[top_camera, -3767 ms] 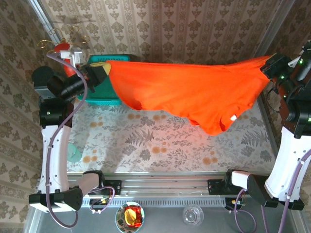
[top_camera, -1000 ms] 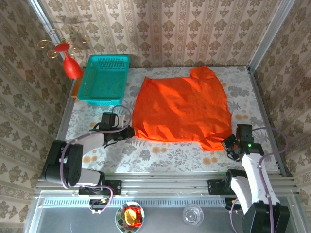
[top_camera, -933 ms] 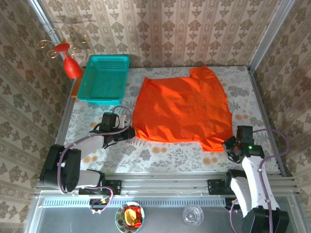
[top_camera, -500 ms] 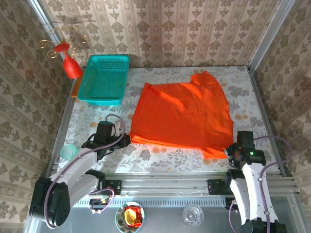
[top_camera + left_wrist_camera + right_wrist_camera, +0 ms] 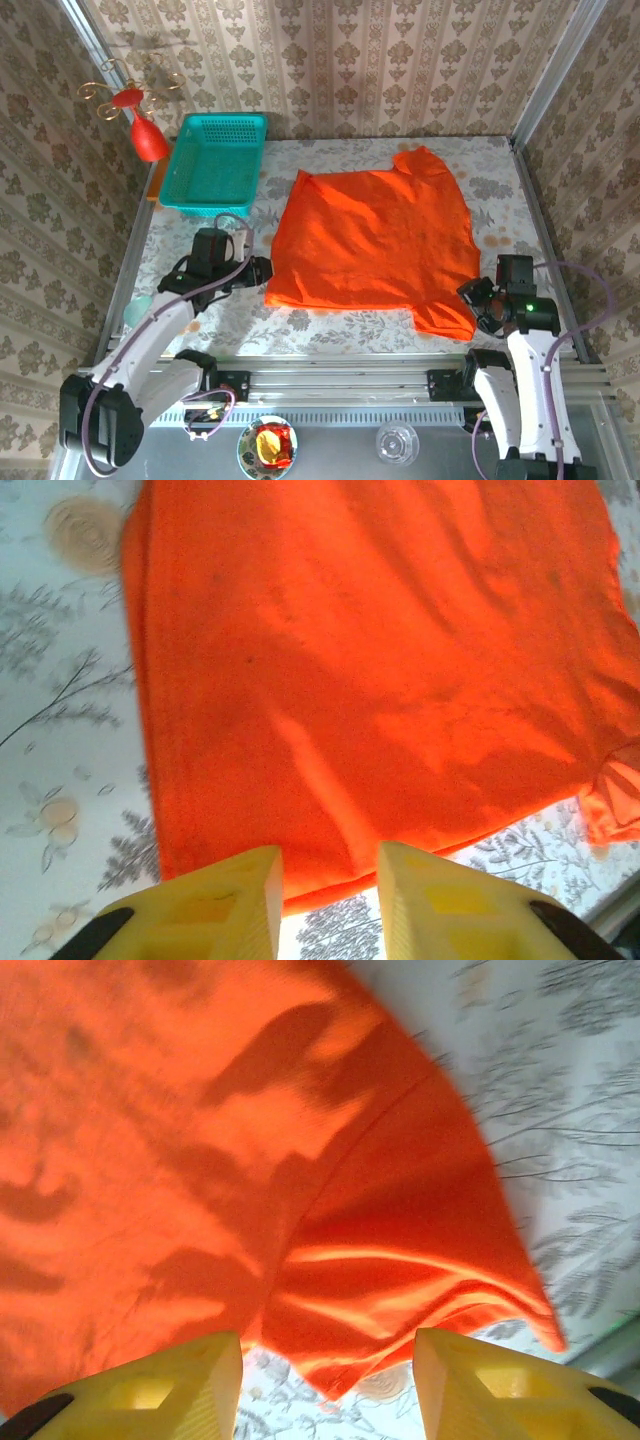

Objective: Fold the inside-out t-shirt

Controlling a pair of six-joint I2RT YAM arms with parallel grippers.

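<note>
the floral counter [image 5: 500, 170] is carrying the shirt and the basket. the orange-red t-shirt [image 5: 375, 240] is lying spread out on the middle of it, mostly flat, with soft creases and one sleeve poking out at the far edge and another at the near right corner. judging from that, the laying-out is looking done, but no fold is showing yet, so the task is sitting near its start: the sides, the sleeves and the final halving are all waiting to be done.

both arms are reaching low over the near part of the counter, elbows bent, wrists tipped down toward the cloth. the left tool [image 5: 258, 270] is sitting just beside the near left corner of the shirt; in its wrist camera the left tool [image 5: 330, 880] is showing a narrow gap, with the shirt's edge lying just ahead of the tips and nothing pinched. the right tool [image 5: 472, 298] is hanging beside the near right sleeve; in its own camera the right tool [image 5: 328, 1360] is standing wider apart, the rumpled sleeve lying loose beyond the tips.

the teal basket [image 5: 212, 160] is sitting at the far left, apart from the shirt. the small red ornament [image 5: 148, 140] is hanging just left of the basket.
</note>
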